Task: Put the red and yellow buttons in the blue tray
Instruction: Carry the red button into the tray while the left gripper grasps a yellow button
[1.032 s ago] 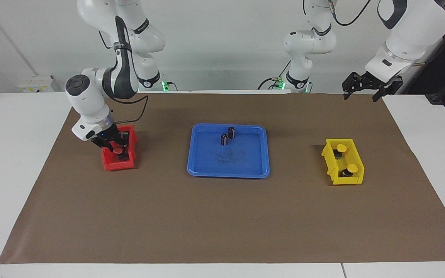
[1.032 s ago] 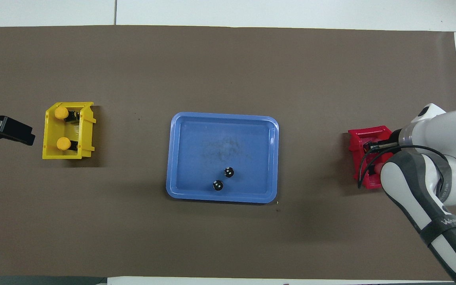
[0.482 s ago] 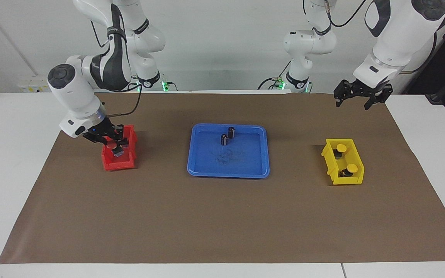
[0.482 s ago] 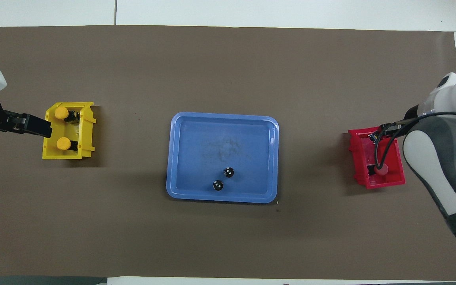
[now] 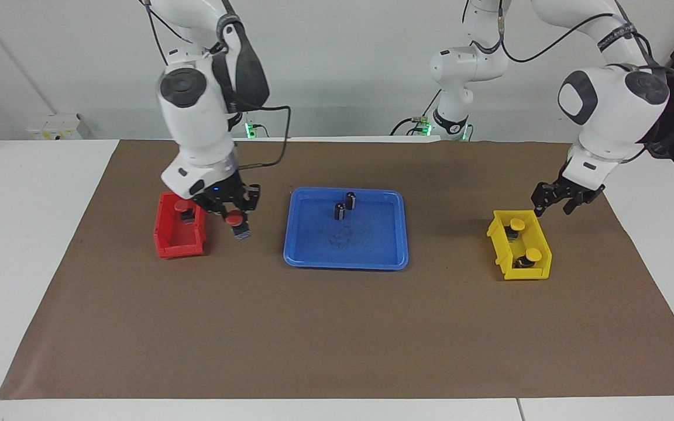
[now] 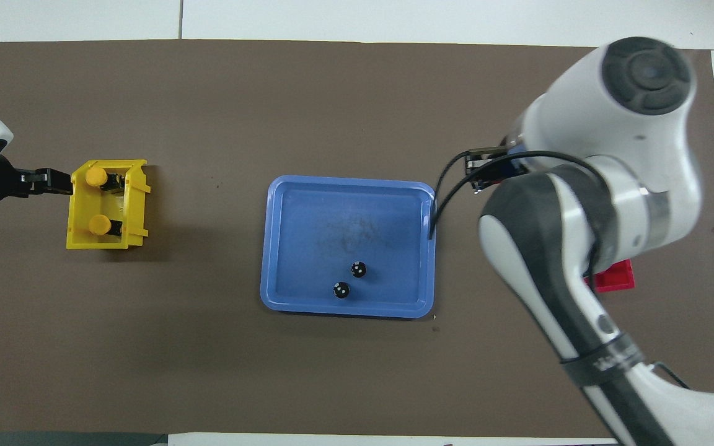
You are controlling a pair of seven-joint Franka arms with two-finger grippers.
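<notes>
Right end effector (image 5: 233, 217) is up in the air over the brown mat (image 5: 337, 327) between the red bin (image 5: 179, 237) and the blue tray (image 5: 346, 257), clamped on a red button (image 5: 234, 218), its base hanging tilted below the fingers. The second red button (image 5: 181, 207) sits in the red bin, at the end nearer the robots. In the overhead view the right arm hides most of that bin.

Left end effector (image 5: 559, 197) hangs high up near the yellow bin, fingers apart, holding nothing. Both yellow buttons (image 5: 516, 224) (image 5: 533, 255) sit in the yellow bin, one nearer the robots, one farther.

Blue tray lies mid-table with two black cylinders (image 5: 350, 200) (image 5: 340, 211) standing upright in it near its robot-side rim; no buttons in the tray.
</notes>
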